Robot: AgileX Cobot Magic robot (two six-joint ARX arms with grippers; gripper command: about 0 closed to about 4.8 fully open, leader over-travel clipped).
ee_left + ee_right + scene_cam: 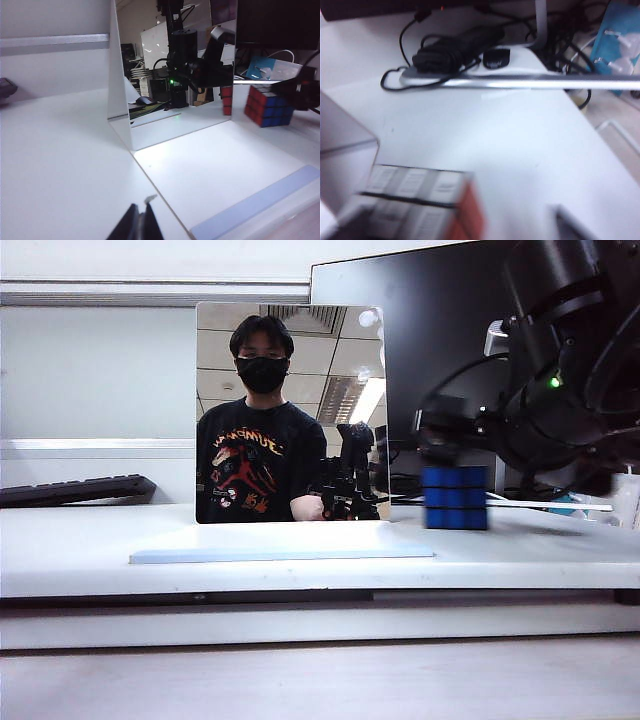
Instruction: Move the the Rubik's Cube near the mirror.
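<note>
Since the Rubik's Cube [455, 497] already sits on the table just right of the mirror [290, 410], the right gripper [440, 435], jaws apart, is way nearer, right above it, while the left gripper [140, 225] idles pinched together.

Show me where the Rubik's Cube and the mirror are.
Rubik's Cube [455, 497]: exterior view, middle of its blue face.
mirror [290, 410]: exterior view, middle of the reflecting panel.

Probably an office or lab: white desk [90, 550], keyboard [75, 490], black monitor [430, 350], tangled cables [450, 50]; drop-ceiling panels and strip lighting reflected in the mirror [290, 410].
</note>
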